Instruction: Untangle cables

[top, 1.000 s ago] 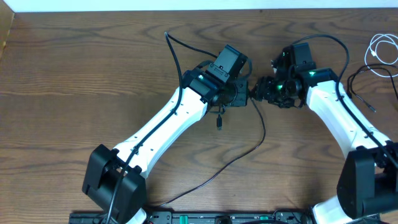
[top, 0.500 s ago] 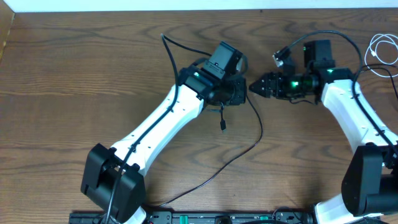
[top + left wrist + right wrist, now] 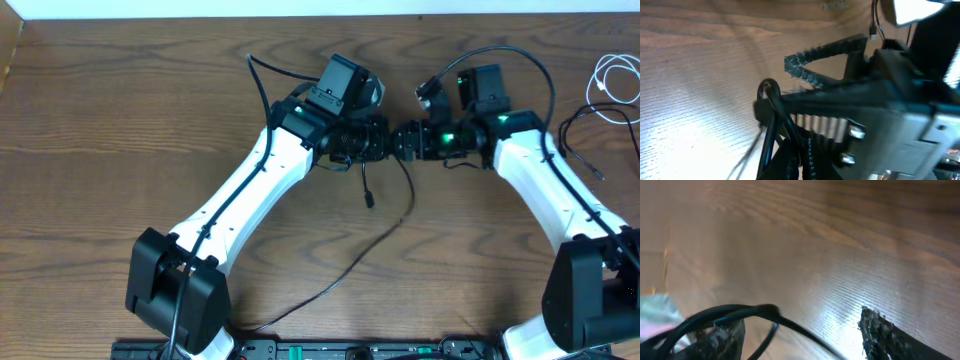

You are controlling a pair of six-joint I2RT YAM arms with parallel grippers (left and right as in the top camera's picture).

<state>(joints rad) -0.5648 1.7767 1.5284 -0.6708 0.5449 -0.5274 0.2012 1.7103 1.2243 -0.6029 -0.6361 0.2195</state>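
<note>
Left gripper (image 3: 383,141): clamped on black cable (image 3: 370,198), plug end dangling.
Right gripper (image 3: 408,140): spread wide, that cable lying across it.
Surroundings: white cable (image 3: 612,80) far right, well apart.
Change: grippers, apart before, now tip-to-tip.

A black cable (image 3: 398,226) trails from black, grey-speckled fingers (image 3: 885,340) over a brown, wavy-grained wooden table (image 3: 120,120). The arms (image 3: 240,195) are white with black joints; a green light (image 3: 447,138) glows behind the right fingers; a white cable (image 3: 615,80) lies well beyond.

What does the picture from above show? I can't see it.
Two white robot arms meet over a wooden table, left gripper and right gripper tip to tip. A black cable trails below them; a white cable lies far right.
</note>
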